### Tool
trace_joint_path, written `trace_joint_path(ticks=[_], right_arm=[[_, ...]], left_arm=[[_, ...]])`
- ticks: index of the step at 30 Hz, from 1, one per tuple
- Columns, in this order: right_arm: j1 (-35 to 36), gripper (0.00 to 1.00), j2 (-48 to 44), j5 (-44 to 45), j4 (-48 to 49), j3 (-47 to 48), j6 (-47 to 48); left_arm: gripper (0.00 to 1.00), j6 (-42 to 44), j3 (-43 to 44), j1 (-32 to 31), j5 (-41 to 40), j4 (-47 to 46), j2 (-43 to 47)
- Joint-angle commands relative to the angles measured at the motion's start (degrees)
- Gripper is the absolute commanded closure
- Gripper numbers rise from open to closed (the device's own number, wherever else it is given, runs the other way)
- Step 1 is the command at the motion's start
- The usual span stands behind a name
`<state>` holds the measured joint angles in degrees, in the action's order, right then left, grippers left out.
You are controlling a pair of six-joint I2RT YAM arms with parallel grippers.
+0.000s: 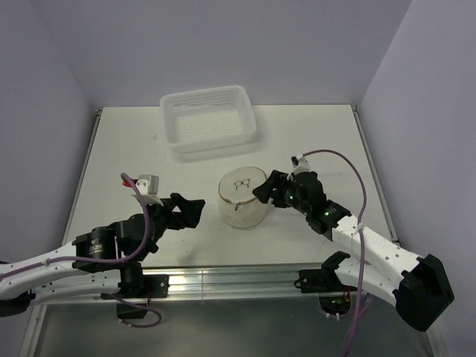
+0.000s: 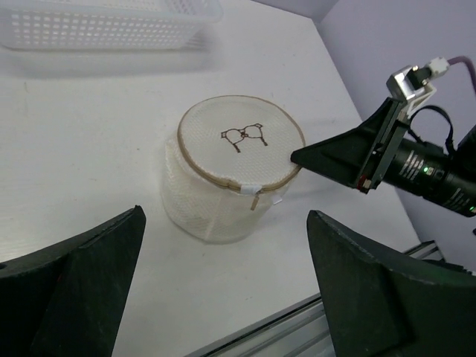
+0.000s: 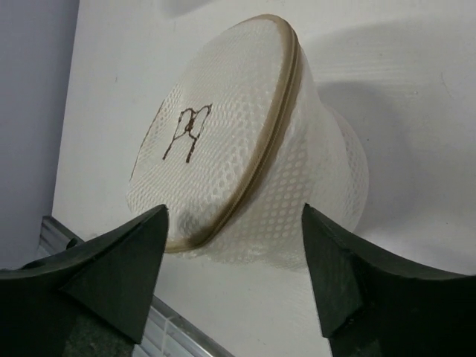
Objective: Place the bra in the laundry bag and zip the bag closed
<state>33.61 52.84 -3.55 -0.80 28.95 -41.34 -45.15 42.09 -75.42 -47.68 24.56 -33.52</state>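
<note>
Closest to me are the two black fingers of the left gripper. They stand wide apart with nothing between them. The right gripper is the same, spread wide and holding nothing.

The laundry bag sits in the middle of the table, between the two grippers. It is round and pale and made of net, and it stands puffed up like a little drum. Its flat top tips a bit toward the right arm. On that top is a small dark drawing of a bra. That is the only mark on it, and I can read no words. A tan zip band runs round the top edge. I see no gap in it from here. A small zip pull hangs down on the near side, next to a little white tab.

I cannot pick out the bra itself. The net is white all over and hides what is inside.

The tip of the right gripper points at the bag's top edge and is just beside it. I cannot tell if it touches. The left gripper is near the bag on the other side, but apart from it.

A white basket full of small holes sits at the far end of the table, well away from the bag. A purple cable loops over the right arm.
</note>
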Motion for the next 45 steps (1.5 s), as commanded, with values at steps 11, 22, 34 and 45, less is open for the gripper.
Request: trace_joint_path(ticks=[11,22,34,45], right_arm=[[-0.12,1.00,0.51,0.48,5.02,4.71,-0.93],[-0.03,1.00,9.90,-1.37,5.19,29.56,4.25],[-2.66,1.00,49.09,-5.67,11.34,75.61,5.93],[-3.11,1.00,53.44,-19.45,15.20,76.49,0.65]], left_arm=[[0.01,4.36,7.05,-0.17,-3.91,11.84,-1.11],[0.01,2.97,6.18,-0.17,-6.46,10.08,-1.65],[0.01,-5.30,-2.09,-0.08,-11.38,7.17,8.90],[0.01,-5.49,-4.99,-0.08,-15.95,7.01,8.82]])
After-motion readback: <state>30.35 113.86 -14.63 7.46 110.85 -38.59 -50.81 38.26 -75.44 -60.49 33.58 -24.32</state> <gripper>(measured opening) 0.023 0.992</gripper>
